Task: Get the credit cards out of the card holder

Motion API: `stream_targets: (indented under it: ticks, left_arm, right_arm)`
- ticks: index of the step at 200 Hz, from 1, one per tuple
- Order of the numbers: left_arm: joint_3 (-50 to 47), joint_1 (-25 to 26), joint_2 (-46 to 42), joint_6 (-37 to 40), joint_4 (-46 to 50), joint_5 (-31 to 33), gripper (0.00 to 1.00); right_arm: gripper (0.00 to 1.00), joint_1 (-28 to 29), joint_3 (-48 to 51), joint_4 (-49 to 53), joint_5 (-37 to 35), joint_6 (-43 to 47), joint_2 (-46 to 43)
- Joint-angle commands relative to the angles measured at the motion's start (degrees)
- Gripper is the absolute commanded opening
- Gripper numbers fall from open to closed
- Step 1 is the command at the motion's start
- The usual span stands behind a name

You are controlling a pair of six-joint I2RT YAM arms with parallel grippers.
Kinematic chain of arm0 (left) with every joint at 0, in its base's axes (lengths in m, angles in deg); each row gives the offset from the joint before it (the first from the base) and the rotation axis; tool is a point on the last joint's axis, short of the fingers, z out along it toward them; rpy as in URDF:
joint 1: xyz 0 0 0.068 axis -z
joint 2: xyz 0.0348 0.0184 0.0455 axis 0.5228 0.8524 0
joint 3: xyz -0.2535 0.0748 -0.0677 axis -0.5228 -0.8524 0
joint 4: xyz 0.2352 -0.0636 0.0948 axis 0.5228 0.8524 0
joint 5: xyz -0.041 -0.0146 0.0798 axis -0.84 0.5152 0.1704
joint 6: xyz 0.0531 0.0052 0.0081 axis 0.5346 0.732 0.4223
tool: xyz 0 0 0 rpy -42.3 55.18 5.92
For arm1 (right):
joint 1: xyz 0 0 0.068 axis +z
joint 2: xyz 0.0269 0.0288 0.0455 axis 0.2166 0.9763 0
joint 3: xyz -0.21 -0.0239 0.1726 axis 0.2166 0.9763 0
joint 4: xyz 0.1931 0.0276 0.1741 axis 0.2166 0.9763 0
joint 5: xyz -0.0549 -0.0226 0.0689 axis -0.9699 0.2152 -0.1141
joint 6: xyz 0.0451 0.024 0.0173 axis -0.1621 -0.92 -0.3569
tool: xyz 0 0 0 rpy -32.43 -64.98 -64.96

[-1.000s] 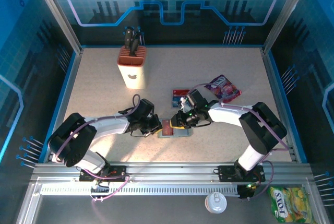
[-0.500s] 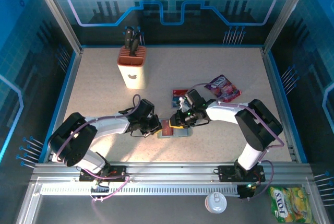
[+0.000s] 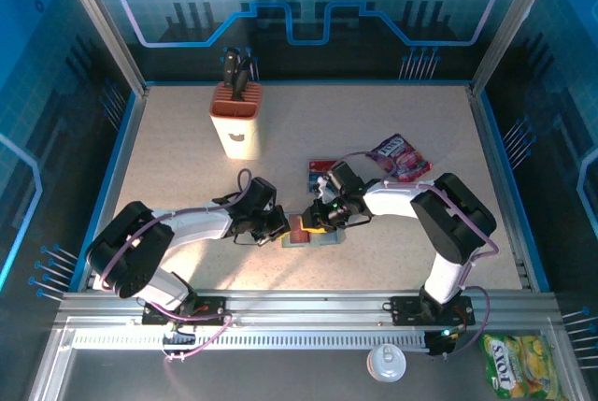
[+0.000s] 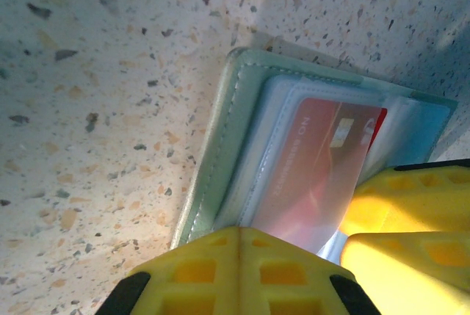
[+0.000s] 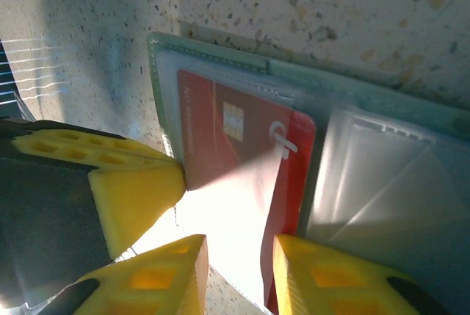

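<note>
Nearest to us, outside the table point(image 3: 187, 177), we see a white round lid point(image 3: 385, 362) and, on the right, a yellow-green packet point(image 3: 517, 365). On the table the card holder point(image 4: 220, 139) lies open and flat, a little nearer than the middle, between the two grippers. The left gripper point(image 3: 280, 226) has its yellow fingers pressed together, and their tips rest on the left edge of the holder. In the left panel a red card point(image 5: 235, 146) with a chip sits in a clear sleeve. The right gripper point(image 5: 239, 249) reaches in from the right. Its jaws stand a little apart over one end of this card, and we cannot tell if they touch it. Just beyond the holder a loose card point(image 3: 318, 169), blue with a red band, lies on the table. Farther right is a purple snack packet point(image 3: 400, 157). Far on the left stands a tan knife block point(image 3: 236, 125) with dark handles.
</note>
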Motion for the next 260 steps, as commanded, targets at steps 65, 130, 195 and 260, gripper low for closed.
stream_targets:
  ticks: [65, 130, 195, 260]
  left_arm:
    - [-0.2, -0.5, 1.9, 1.0, 0.9, 0.6, 0.00]
    - [-0.3, -0.4, 2.0, 0.8, 0.8, 0.6, 0.00]
    - [0.0, -0.5, 2.5, 0.9, 0.9, 0.7, 0.00]
    - [-0.2, -0.7, 2.1, 1.1, 1.4, 0.9, 0.00]
  right_arm:
    - [0.17, 1.2, -1.1, -1.8, 2.4, -0.6, 2.4]
    - [0.31, 1.4, -5.0, 6.8, -1.9, 3.4, 3.0]
    - [0.32, 1.8, -8.1, 15.9, -7.3, 8.1, 2.6]
    - [0.32, 2.3, -9.0, 18.1, -10.3, 9.2, 1.4]
